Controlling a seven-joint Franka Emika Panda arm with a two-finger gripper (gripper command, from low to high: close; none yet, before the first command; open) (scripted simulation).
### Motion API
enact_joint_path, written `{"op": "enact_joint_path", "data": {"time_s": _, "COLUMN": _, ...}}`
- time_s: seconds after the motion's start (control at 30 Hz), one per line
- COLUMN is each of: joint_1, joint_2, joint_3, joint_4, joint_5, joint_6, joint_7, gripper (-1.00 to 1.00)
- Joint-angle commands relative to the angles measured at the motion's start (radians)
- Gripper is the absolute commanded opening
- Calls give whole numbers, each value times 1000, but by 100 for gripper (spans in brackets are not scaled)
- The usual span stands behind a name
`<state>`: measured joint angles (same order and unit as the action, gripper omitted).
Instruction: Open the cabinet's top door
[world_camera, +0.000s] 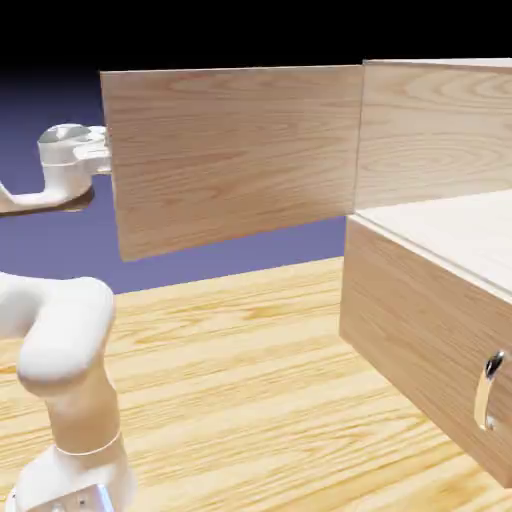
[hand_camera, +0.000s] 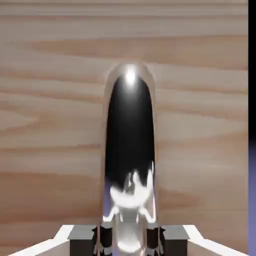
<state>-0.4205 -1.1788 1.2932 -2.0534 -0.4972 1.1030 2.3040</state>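
Now the top door (world_camera: 235, 160) stands swung wide open, with the tool (hand_camera: 129, 239) closed on its handle (hand_camera: 129, 150).

Seen from outside, the door fills the upper middle of the frame, its hinge side at the cabinet (world_camera: 430, 290) on the right and its free edge at the upper left, where the white arm (world_camera: 62, 170) meets it; the tool itself is hidden behind the panel there. In the hand view the curved silver handle rises from the bottom centre, and the two grey fingers (hand_camera: 104, 239) press against it from both sides. The lower panel (world_camera: 420, 340) with its own handle (world_camera: 488, 388) sits at the lower right, above the wooden table (world_camera: 250, 400).
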Motion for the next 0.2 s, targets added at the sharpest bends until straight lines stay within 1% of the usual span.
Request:
{"op": "enact_joint_path", "data": {"time_s": 0.0, "joint_1": -31, "joint_2": -2, "joint_3": 16, "joint_4": 36, "joint_5": 6, "joint_6": -24, "joint_7": -7, "gripper": -100}}
{"op": "enact_joint_path", "data": {"time_s": 0.17, "joint_1": -183, "joint_2": -21, "joint_3": 82, "joint_4": 217, "joint_5": 31, "joint_6": -137, "joint_7": -45, "gripper": -100}}
